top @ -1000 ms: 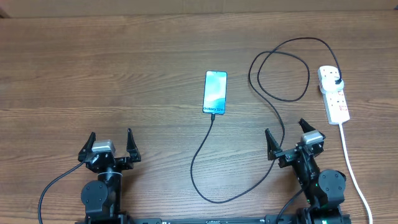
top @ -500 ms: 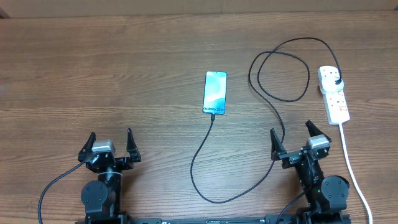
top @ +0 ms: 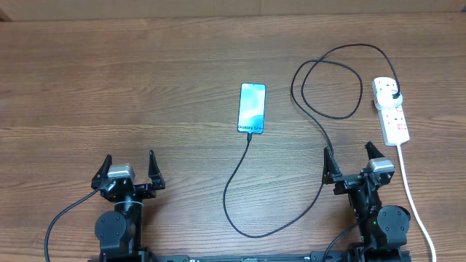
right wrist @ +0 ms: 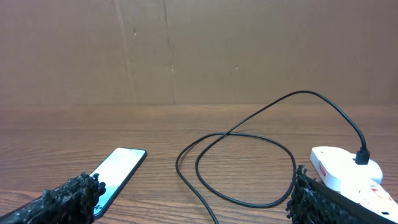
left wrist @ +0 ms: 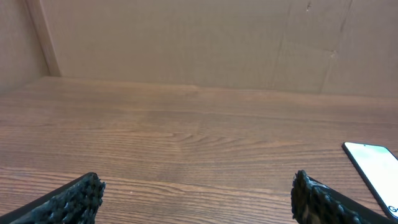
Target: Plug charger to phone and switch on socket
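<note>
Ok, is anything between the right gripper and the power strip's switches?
Nothing visible. Only bare table separates the open right gripper from the power strip. The black cable runs off to its left, the white cord to its right.

Overhead: straight down, whole counter (top: 145,73). Wrist views: low, facing forward; both show the phone (left wrist: 373,163), ahead-right of left gripper (left wrist: 198,191), ahead-left of right gripper (right wrist: 194,190).

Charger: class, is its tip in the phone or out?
In, it seems: overhead, the charger cable ends flush at the lower edge of the phone; the joint itself is too small to confirm.
</note>
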